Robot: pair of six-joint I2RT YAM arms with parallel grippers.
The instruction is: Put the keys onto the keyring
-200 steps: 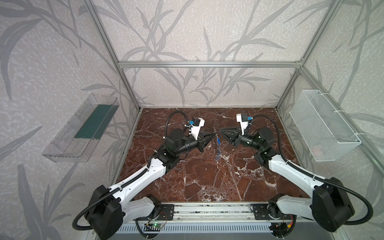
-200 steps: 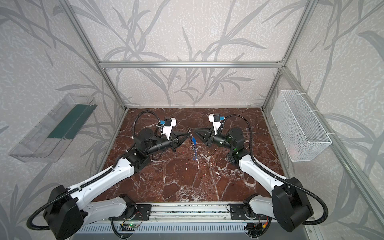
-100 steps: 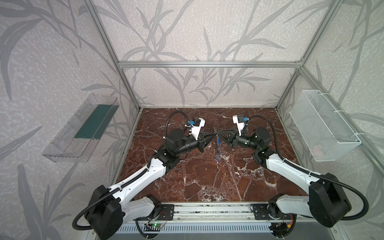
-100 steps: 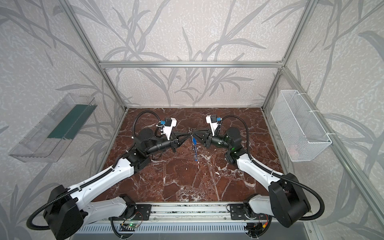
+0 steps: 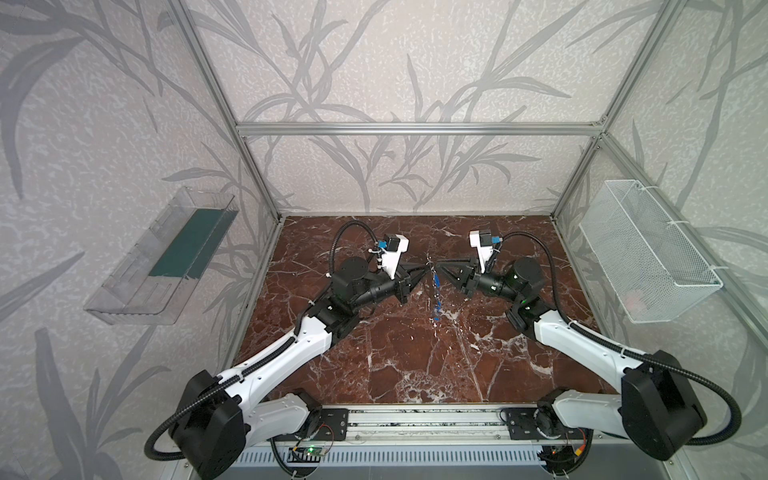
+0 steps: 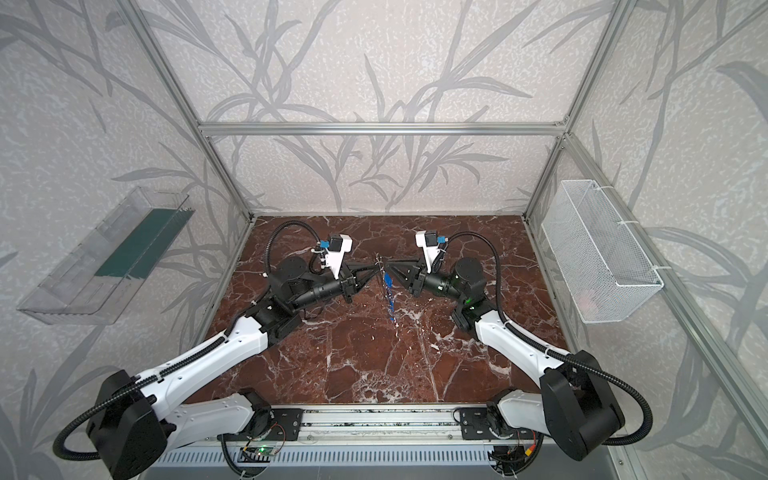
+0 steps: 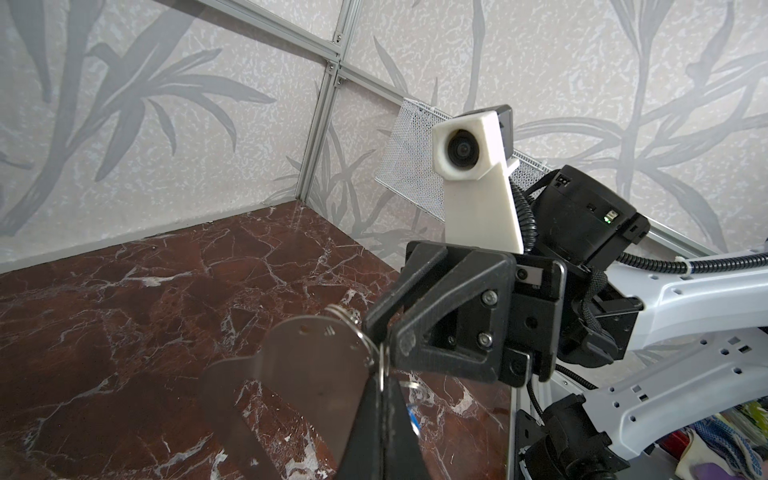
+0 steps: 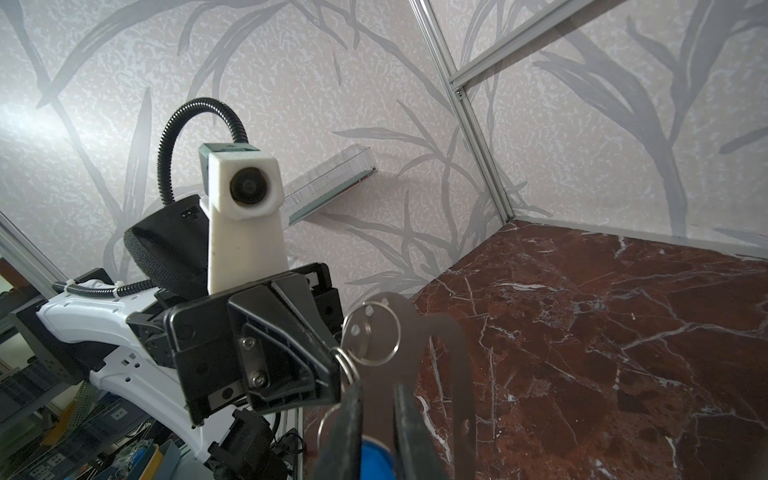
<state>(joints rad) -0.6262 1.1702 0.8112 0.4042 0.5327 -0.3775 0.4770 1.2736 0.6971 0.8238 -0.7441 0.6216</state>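
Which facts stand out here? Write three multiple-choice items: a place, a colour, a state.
1. The mesh basket hangs: A on the wall beside the right arm; B on the wall beside the left arm; C from the ceiling.
2. The key tags are: A red; B blue; C yellow.
3. The left hand is: A wide open; B shut on the keyring; C flat on the floor.
Key: 1A, it hangs at the right in both top views; 2B, blue shows in both top views; 3B, the left wrist view shows it clamping the ring.
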